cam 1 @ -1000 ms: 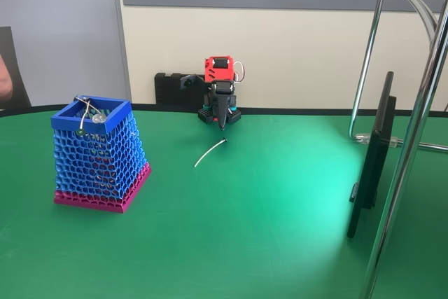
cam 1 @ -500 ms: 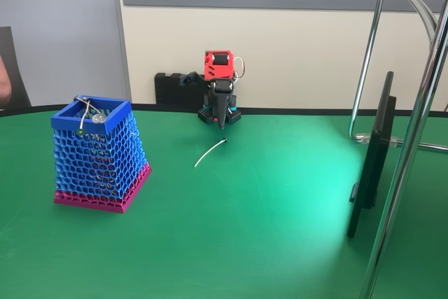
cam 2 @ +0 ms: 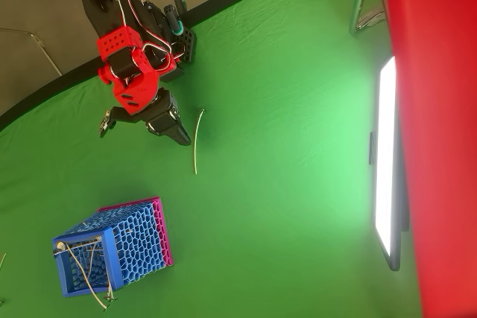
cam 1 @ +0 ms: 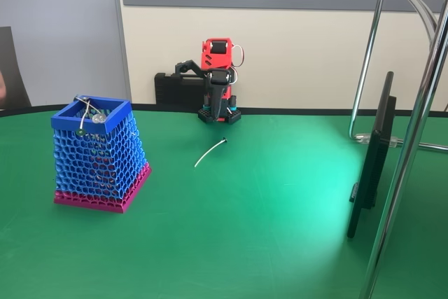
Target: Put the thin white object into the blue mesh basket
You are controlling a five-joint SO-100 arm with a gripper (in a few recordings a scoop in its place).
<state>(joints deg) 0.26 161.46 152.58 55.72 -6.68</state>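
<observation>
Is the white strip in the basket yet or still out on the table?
Out: the white strip lies on the green table, apart from the basket.

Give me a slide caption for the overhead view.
Pincer poised beside white strip on green table; blue basket waits nearby.

thin white object (cam 1: 211,153), slightly curved, lies flat mid-frame on green; blue mesh basket (cam 1: 98,153) stands upright at left, well apart.
</observation>
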